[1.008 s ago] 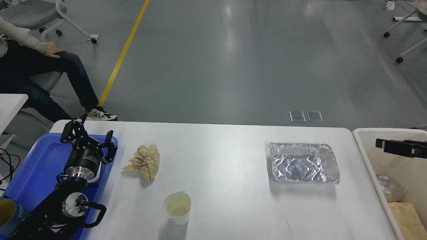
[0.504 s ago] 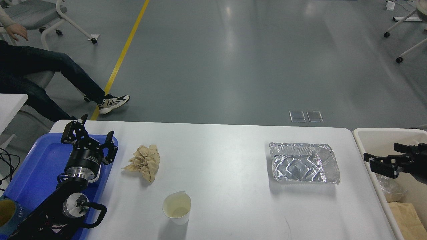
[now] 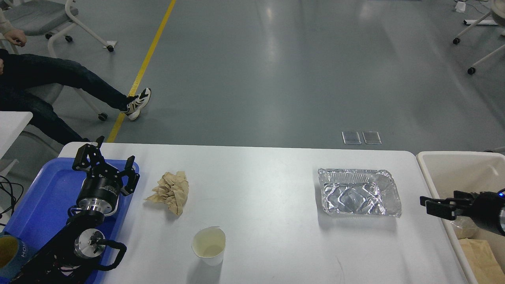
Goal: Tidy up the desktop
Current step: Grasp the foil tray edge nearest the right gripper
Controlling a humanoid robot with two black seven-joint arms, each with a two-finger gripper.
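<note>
Right pincer [image 3: 428, 205] moved toward desktop [image 3: 268, 197], gap indiscernible, left pincer [image 3: 105, 162] spread, empty.

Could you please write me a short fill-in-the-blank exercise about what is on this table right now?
1. The crumpled brown paper lies on the white matte desktop beside the ___ plastic tray.
2. The shiny foil tray holds ___.
3. The open left gripper hovers over the ___.

Missing words: blue; nothing; tray
</note>
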